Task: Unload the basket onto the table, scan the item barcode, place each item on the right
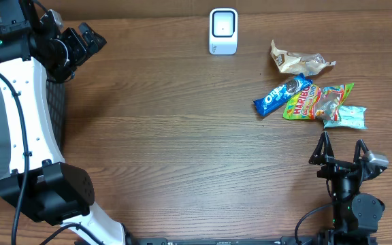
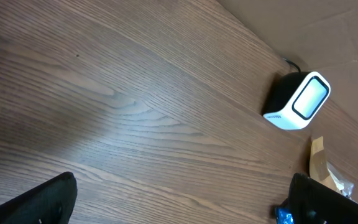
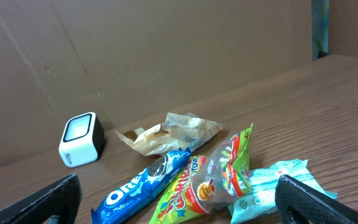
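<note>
Snack packs (image 1: 310, 99) whole overhead, cropped left wrist.

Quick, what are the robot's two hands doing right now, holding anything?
Left hand: open, holding nothing.
Right hand: open, holding nothing.

The table (image 1: 182, 136) is matt wood grain. The scanner (image 1: 223, 30) is smooth white plastic, glossy-faced. Near it, the Oreo pack (image 1: 280, 96) and gummy bag (image 1: 316, 102) are shiny crinkled film; behind it, the wall (image 3: 166, 43) is dull cardboard.
</note>
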You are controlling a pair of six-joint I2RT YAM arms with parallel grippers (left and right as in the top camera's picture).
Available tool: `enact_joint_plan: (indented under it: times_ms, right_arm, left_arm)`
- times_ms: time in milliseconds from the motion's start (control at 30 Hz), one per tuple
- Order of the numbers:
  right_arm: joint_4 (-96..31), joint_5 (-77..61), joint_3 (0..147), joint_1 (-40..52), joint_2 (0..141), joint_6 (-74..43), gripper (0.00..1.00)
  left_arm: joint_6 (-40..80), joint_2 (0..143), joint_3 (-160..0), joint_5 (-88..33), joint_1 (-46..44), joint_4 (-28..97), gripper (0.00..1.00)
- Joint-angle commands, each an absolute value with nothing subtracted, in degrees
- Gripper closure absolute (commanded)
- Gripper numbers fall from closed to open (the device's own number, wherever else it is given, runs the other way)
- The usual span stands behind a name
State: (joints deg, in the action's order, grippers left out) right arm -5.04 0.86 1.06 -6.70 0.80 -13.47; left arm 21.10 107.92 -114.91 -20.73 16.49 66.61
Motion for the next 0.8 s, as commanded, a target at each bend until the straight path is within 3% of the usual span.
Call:
enact_joint_plan:
  times_ms: [0, 767]
  right_arm:
    - [-4.6, 1.3, 0.4, -6.7, 0.2, -13.5, 0.0]
    - [-4.6, 1.3, 0.4, -6.7, 0.2, -13.5, 0.0]
  left_arm:
    - [21.9, 108.0, -116.2, -20.4, 16.1, 66.6, 0.0]
    - [21.8, 107.7, -116.2, -20.0, 16.1, 68.4, 0.0]
